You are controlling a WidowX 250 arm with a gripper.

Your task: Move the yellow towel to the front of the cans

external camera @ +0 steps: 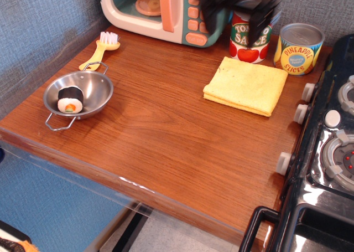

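Observation:
The yellow towel lies flat and folded on the wooden counter, just in front of the two cans. The red-and-white tomato sauce can stands behind its left part, the yellow-and-blue pineapple slices can behind its right part. My gripper is a motion-blurred black shape high at the top, over the microwave's right edge and the tomato can. Its fingers stand spread apart and hold nothing. It is well above and behind the towel.
A toy microwave stands at the back. A yellow-handled brush lies at the back left. A metal bowl with a sushi piece sits at the left. A toy stove borders the right side.

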